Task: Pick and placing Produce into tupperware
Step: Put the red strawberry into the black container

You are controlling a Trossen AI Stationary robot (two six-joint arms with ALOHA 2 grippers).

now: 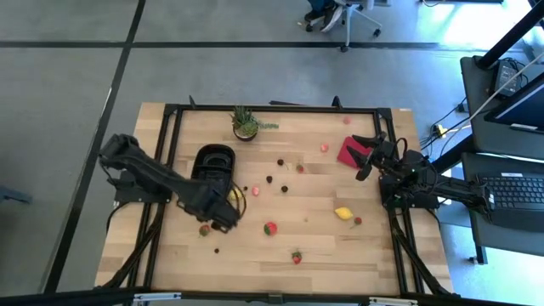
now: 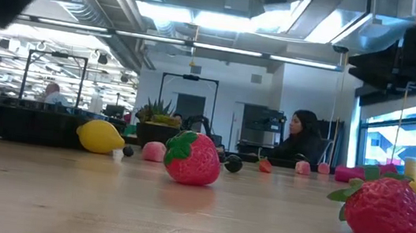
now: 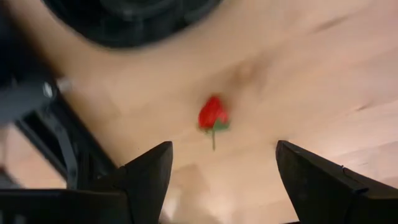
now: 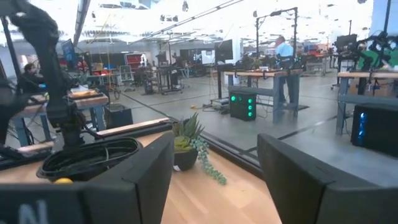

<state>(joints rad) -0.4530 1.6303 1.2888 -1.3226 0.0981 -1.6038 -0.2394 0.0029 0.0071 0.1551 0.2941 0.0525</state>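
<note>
The black tupperware (image 1: pixel 212 161) sits on the table's left half, and its rim also shows in the left wrist view (image 3: pixel 130 18). My left gripper (image 1: pixel 223 214) hovers open just near of it, fingers pointing down (image 3: pixel 224 149). A small red strawberry (image 3: pixel 212 115) lies on the wood just ahead of the fingertips, untouched (image 1: pixel 204 229). A yellow lemon (image 1: pixel 234 197) lies beside the gripper. More produce is scattered about: strawberries (image 1: pixel 270 228) (image 1: pixel 297 256), a lemon (image 1: pixel 342 213), and dark and pink berries (image 1: pixel 270 178). My right gripper (image 1: pixel 367 153) waits open at the right (image 4: pixel 214 143).
A small potted plant (image 1: pixel 246 125) stands at the far edge, and a flat red square (image 1: pixel 348 151) lies under my right gripper. Black frame rails (image 1: pixel 166 161) run along the table's sides. People sit at desks in the room beyond (image 2: pixel 297 135).
</note>
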